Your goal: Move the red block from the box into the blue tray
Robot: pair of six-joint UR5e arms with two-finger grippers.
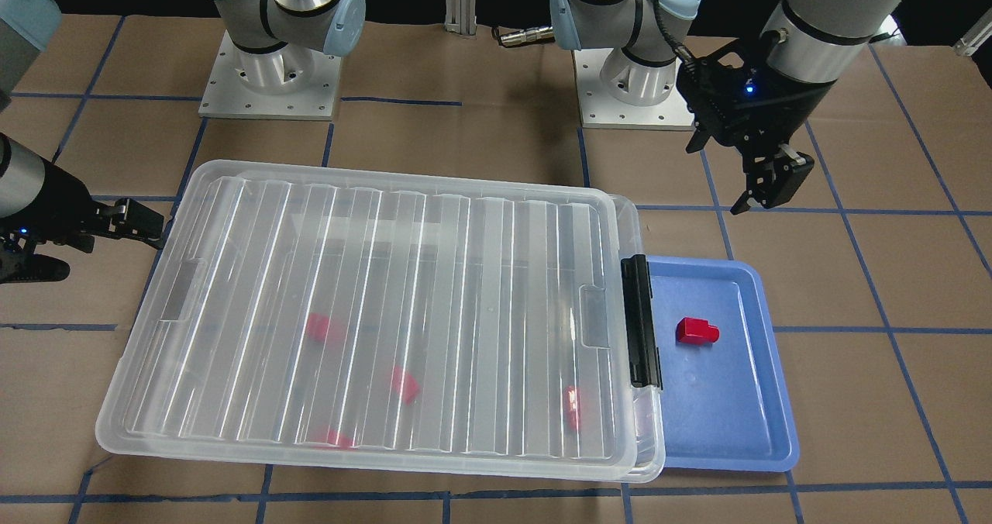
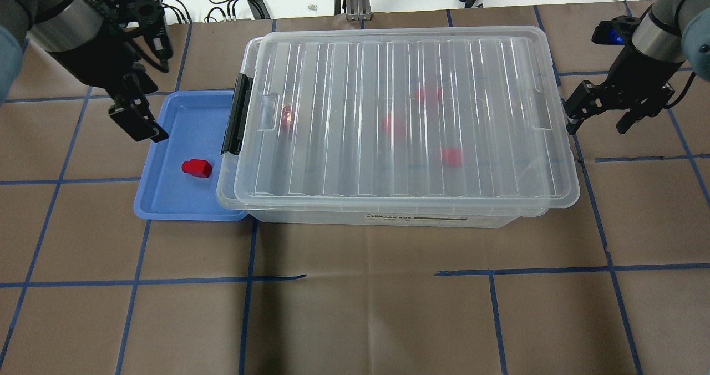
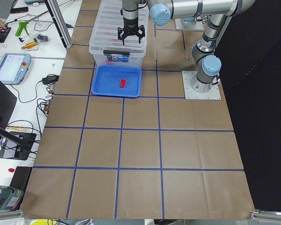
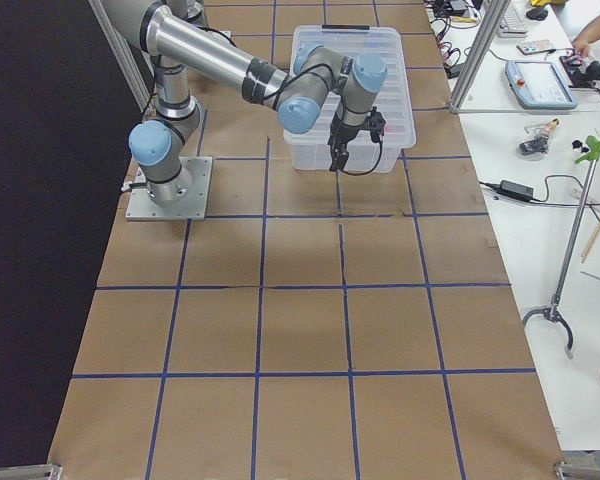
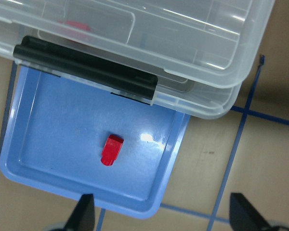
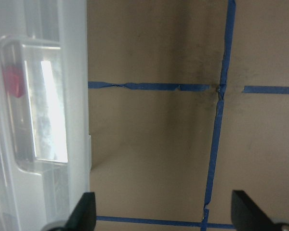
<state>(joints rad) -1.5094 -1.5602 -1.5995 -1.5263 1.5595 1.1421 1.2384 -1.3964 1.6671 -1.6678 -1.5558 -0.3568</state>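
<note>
Both grippers empty, one red block in the tray

The left gripper [image 1: 769, 183] hangs spread wide, holding nothing, up by the edge of the blue tray [image 2: 166, 200]. The red block [image 2: 197, 167] lies loose near the tray's middle. The tray's tucked against the latch end of the box [image 2: 388, 59], lid on, other red blocks [image 2: 452, 156] inside. The right gripper [image 2: 598, 125], also wide open and empty, sits just off the box's other end.
</note>
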